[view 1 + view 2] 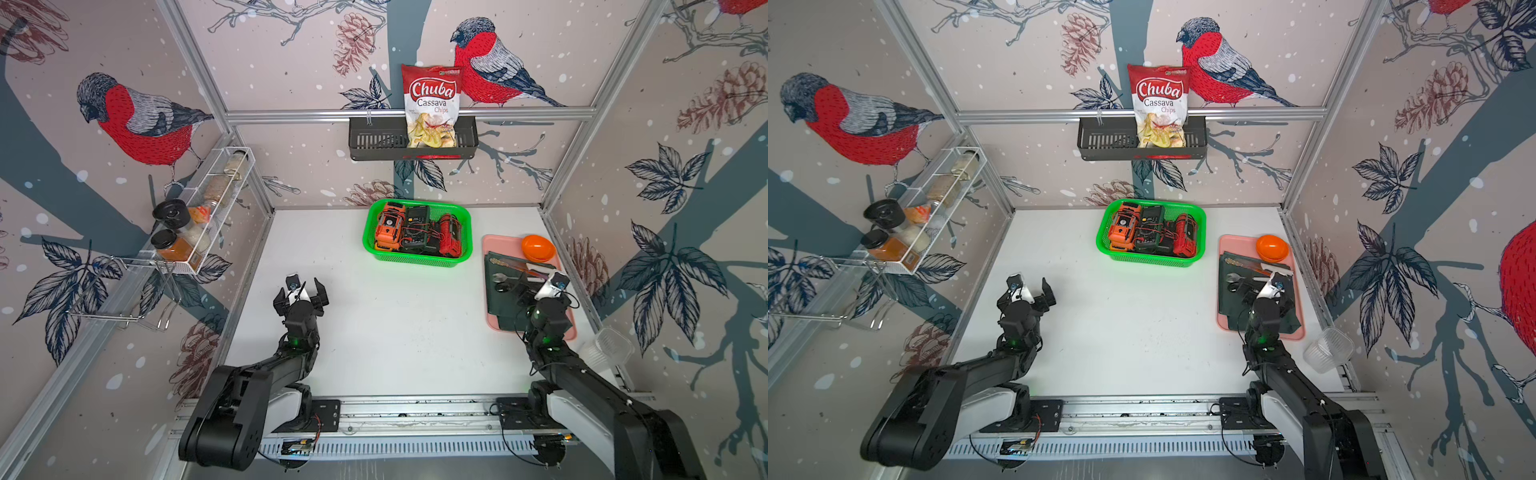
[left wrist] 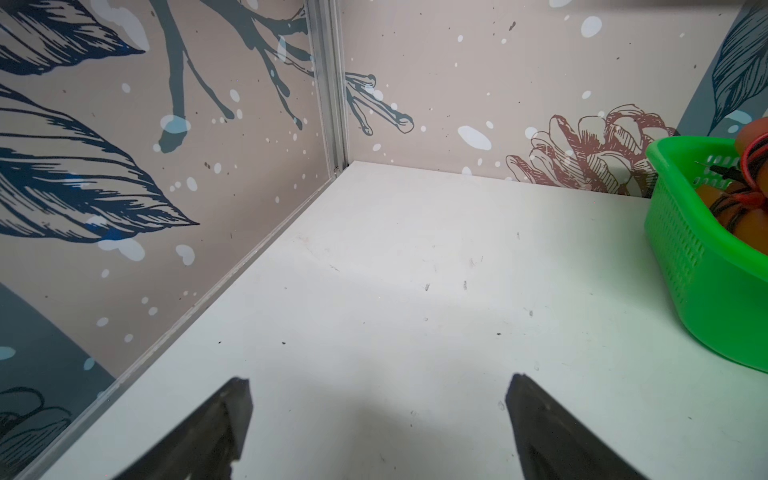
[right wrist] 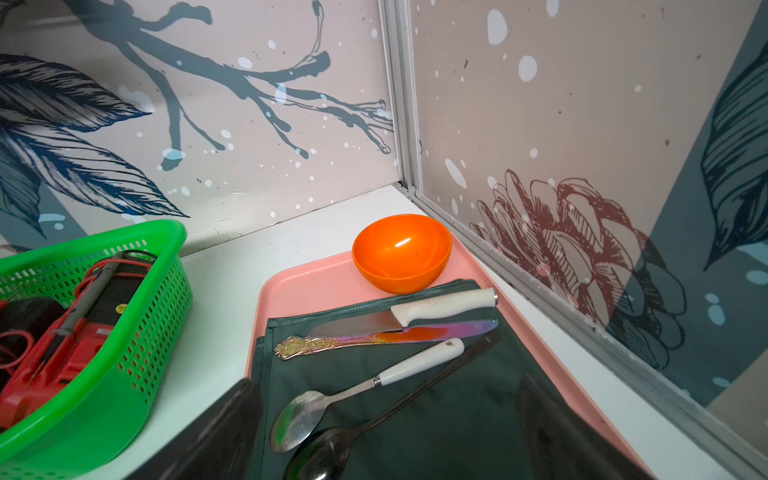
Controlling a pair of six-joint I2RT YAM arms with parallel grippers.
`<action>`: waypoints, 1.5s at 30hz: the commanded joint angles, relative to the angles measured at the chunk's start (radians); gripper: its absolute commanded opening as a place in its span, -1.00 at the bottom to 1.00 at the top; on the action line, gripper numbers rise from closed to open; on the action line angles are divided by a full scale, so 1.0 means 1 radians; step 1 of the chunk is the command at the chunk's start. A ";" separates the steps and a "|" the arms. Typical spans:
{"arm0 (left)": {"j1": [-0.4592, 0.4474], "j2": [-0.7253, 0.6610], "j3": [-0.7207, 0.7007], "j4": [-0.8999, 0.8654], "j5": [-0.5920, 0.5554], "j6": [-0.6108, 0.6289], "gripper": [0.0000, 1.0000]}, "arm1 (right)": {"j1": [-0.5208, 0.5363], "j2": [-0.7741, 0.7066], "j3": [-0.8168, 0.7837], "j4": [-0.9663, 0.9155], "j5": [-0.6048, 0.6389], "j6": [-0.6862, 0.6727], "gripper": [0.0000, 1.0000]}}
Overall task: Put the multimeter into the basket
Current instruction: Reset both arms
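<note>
- While no multimeter lies loose on the table [image 1: 395, 332], three sit packed in the basket [image 1: 417, 261] at upper centre of a top view: an orange multimeter [image 1: 388, 230], a dark multimeter [image 1: 417, 226] and a red multimeter [image 1: 451, 236], with their leads tangled over them.
- Both pairs of jaws stand wide apart and hold nothing. The left arm [image 1: 297, 328] hovers left of centre, well apart from the basket, and the right arm [image 1: 548, 320] hangs at right over the pink tray [image 1: 503, 239].
- To my eye the placing looks done, so the step in hand is resting clear. Doing that well means keeping the jaws away from those loose leads and not brushing the cutlery [image 3: 419, 361] on the tray's cloth [image 3: 478, 395].
- White table, lightly scuffed, bare between arms and basket.
- Bird-and-pinecone wallpaper lines the walls. A black rack [image 1: 374, 141] holding a chips bag [image 1: 432, 104] hangs at top centre, and a wire rack [image 1: 205, 243] of jars at left.
</note>
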 commanded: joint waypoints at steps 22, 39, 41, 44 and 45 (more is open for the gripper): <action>0.097 0.295 0.137 0.207 0.192 0.026 0.97 | -0.128 0.604 0.009 0.716 -0.281 -0.078 0.98; 0.098 0.296 0.137 0.207 0.190 0.027 0.97 | -0.147 0.622 0.104 0.545 -0.275 -0.055 0.97; 0.097 0.296 0.138 0.206 0.190 0.028 0.97 | -0.147 0.621 0.104 0.545 -0.276 -0.055 0.98; 0.097 0.296 0.137 0.205 0.191 0.026 0.97 | -0.147 0.621 0.104 0.545 -0.275 -0.055 0.98; 0.098 0.296 0.138 0.205 0.191 0.026 0.97 | -0.147 0.621 0.104 0.545 -0.276 -0.055 0.98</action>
